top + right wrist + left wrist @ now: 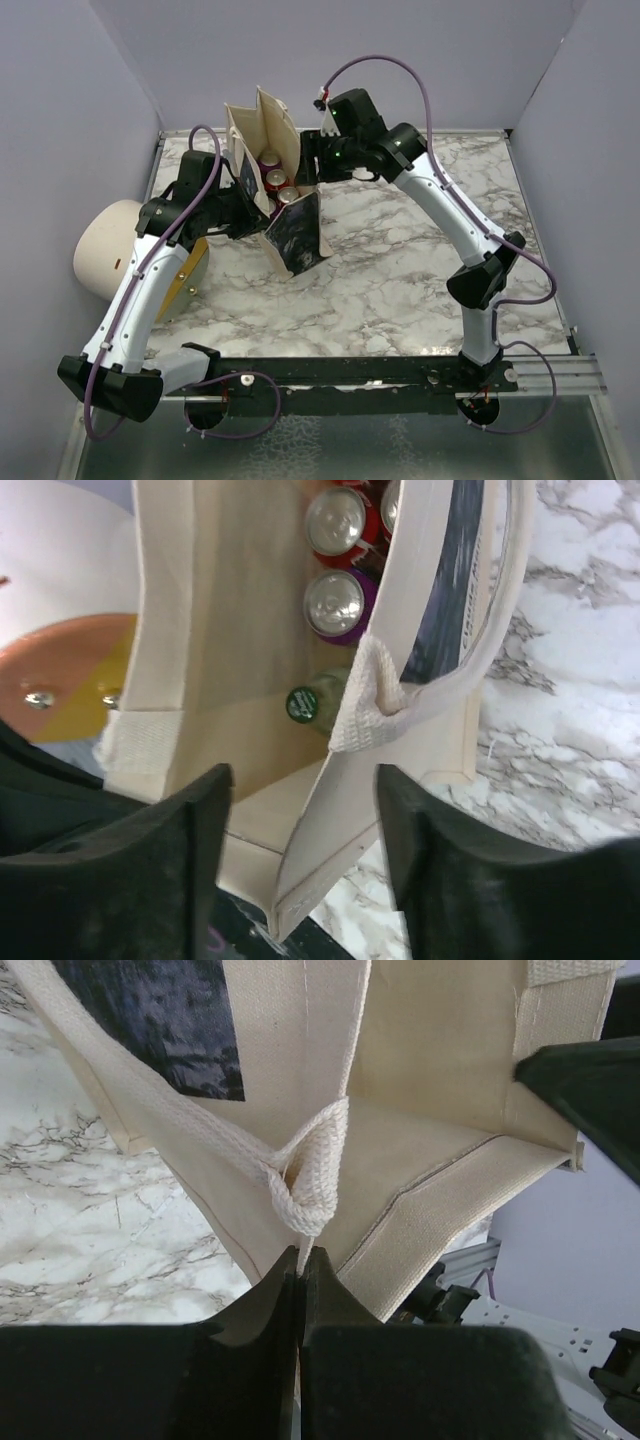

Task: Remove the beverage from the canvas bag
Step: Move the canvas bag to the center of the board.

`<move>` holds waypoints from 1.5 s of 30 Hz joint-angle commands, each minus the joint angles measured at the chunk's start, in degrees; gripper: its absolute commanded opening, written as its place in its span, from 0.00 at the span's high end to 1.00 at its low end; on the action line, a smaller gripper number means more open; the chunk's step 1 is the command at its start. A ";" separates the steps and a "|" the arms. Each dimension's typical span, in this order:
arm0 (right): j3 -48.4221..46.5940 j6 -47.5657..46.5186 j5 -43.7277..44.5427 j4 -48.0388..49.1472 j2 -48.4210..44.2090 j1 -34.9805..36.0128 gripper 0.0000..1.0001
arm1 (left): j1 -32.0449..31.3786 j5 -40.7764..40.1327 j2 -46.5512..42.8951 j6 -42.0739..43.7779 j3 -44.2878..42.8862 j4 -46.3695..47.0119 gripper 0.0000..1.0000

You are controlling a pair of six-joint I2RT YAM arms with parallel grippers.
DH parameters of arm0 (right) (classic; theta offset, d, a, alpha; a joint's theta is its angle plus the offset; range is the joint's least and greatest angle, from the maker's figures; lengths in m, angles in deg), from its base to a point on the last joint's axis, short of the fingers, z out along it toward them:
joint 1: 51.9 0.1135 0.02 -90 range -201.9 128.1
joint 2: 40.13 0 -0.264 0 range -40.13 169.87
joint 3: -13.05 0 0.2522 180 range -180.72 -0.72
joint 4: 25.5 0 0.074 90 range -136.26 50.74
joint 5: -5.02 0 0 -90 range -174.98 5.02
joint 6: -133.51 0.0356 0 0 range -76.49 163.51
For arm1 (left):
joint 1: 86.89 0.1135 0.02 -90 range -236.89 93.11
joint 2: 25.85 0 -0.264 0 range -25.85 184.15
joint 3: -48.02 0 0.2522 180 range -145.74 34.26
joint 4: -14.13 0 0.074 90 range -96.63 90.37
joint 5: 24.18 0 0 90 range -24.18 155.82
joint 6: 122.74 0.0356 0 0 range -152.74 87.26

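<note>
The canvas bag [280,125] stands open at the table's back left, its black printed panel [296,232] facing front. Inside are a red can [340,520], a purple can [335,600] and a green-capped bottle [303,703]; the can tops also show in the top view [273,180]. My left gripper [300,1265] is shut on the bag's canvas rim beside the webbing handle loop [312,1175] at the bag's left side [248,210]. My right gripper [305,790] is open at the bag's right side, its fingers straddling the bag's side wall [340,810].
A cream cylinder with an orange end [110,250] lies at the table's left edge beside the left arm; it also shows in the right wrist view [60,670]. Marble tabletop [400,270] spreads right and front of the bag. Purple walls enclose the back and sides.
</note>
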 commanded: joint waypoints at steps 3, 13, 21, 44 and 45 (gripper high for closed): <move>4.70 -2.66 11.20 -4.11 -3.93 3.75 0.70 | -1.00 6.69 -0.78 -0.41 -1.29 -3.04 1.00; 18.48 -4.01 3.09 -2.44 -15.74 5.76 0.98 | -1.05 5.72 -0.09 1.90 -2.26 -6.06 1.00; 36.44 -2.91 -2.45 1.46 -28.28 10.77 0.98 | -1.01 5.40 -4.43 1.97 2.33 -9.85 1.00; 38.40 -10.32 16.44 1.57 -32.37 13.44 0.43 | -1.00 -6.57 -5.97 -0.92 1.22 -12.75 0.66; 37.35 -10.90 17.27 1.43 -31.67 13.44 0.41 | -1.00 -7.00 -5.59 -0.80 1.05 -12.11 0.60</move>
